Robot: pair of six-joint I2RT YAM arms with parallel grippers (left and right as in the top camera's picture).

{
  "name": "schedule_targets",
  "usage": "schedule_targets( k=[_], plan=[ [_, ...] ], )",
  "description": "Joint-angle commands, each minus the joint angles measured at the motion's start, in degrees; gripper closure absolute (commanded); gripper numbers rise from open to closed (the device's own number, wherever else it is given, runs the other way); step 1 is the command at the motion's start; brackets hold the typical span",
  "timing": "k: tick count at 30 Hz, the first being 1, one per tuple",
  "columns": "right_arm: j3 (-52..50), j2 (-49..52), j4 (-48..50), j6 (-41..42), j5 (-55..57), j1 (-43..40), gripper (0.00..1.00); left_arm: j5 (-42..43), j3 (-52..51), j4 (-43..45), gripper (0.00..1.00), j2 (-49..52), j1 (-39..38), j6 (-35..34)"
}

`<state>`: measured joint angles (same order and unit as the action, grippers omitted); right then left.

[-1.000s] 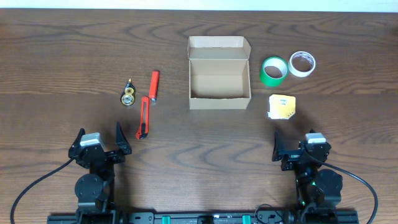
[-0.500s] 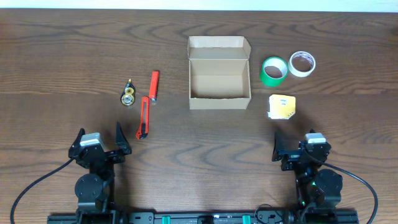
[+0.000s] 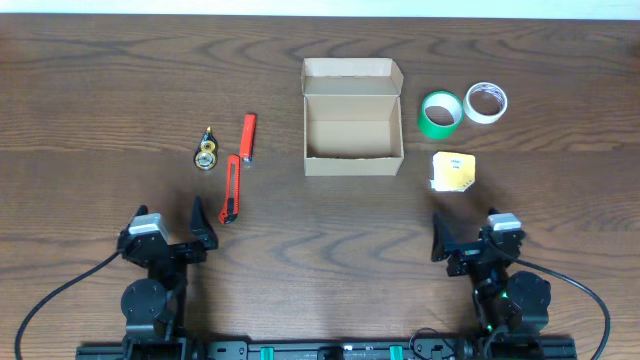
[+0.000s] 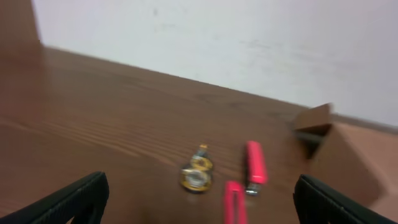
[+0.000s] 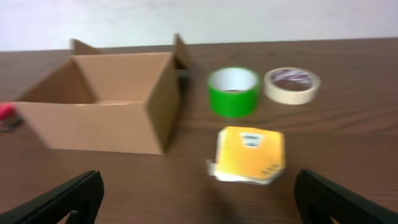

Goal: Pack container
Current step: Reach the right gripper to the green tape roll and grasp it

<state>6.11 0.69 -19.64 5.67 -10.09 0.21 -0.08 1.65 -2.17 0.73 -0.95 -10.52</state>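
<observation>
The tan cardboard container (image 3: 353, 130) stands open and empty at the table's middle back, its flap lid tilted back; it also shows in the right wrist view (image 5: 102, 106) and partly in the left wrist view (image 4: 339, 158). My left gripper (image 3: 172, 228) is open and empty near the front left. My right gripper (image 3: 470, 233) is open and empty near the front right. A yellow packet (image 3: 453, 171) lies right of the box, ahead of my right gripper (image 5: 196, 202). My left gripper (image 4: 199, 205) faces the red cutters.
A green tape roll (image 3: 440, 112) and a white tape roll (image 3: 485, 102) lie right of the box. Two red utility knives (image 3: 231, 188) (image 3: 248, 137) and a small black and yellow correction tape lie left of it. A white wall is behind the table.
Both arms have shifted slightly: the left gripper moved a little to the right and the right gripper a little to the left. The wrist views are motion-blurred. No object has moved.
</observation>
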Motion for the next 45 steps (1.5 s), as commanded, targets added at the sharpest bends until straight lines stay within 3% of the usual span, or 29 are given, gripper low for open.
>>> schedule_targets(
  k=[1, 5, 10, 14, 21, 24, 27, 29, 30, 37, 45],
  plan=[
    [1.1, 0.7, -1.2, 5.6, -8.0, -0.5, 0.01, 7.1, 0.4, -4.1, 0.04, -0.5, 0.2, -11.6],
    [5.8, 5.7, -2.0, 6.3, -8.6, -0.5, 0.01, 7.1, 6.3, -13.2, 0.04, 0.0, 0.2, -12.6],
    [17.8, 22.8, -4.8, 3.6, -8.6, -0.6, 0.01, 4.3, 17.2, -20.0, 0.04, 6.9, 0.2, -8.1],
    [34.2, 42.2, -14.1, -1.0, -8.6, -0.6, 0.01, -1.0, 29.3, -25.9, 0.04, 18.9, 0.2, -3.7],
    [67.9, 71.7, -34.7, -3.0, -10.6, -0.5, 0.01, -1.4, 51.7, -37.5, 0.05, 45.8, 0.2, 3.1],
    [76.1, 78.9, -37.4, -2.6, -20.1, -0.5, 0.01, -1.3, 60.8, -43.0, 0.05, 56.5, 0.2, 3.1],
    [79.8, 83.9, -34.0, -1.2, -24.8, -0.4, 0.04, -1.4, 68.6, -48.3, 0.05, 65.7, 0.3, 3.2],
    [82.4, 86.6, -35.1, 3.9, -21.3, 0.2, 0.15, -1.4, 71.8, -50.9, 0.05, 69.9, 0.3, 3.3],
    [84.0, 88.0, -36.6, 5.6, -18.4, 0.9, 0.16, -1.4, 73.1, -52.0, 0.05, 71.8, 0.3, 3.3],
    [96.4, 98.7, -45.1, 6.5, -4.0, 8.7, 0.12, -1.5, 73.9, -53.3, 0.05, 76.7, 0.3, 9.2],
    [108.9, 113.2, -51.2, 7.5, 2.7, 12.9, 0.14, -1.9, 73.9, -53.7, 0.05, 76.8, 0.3, 12.3]
  ],
)
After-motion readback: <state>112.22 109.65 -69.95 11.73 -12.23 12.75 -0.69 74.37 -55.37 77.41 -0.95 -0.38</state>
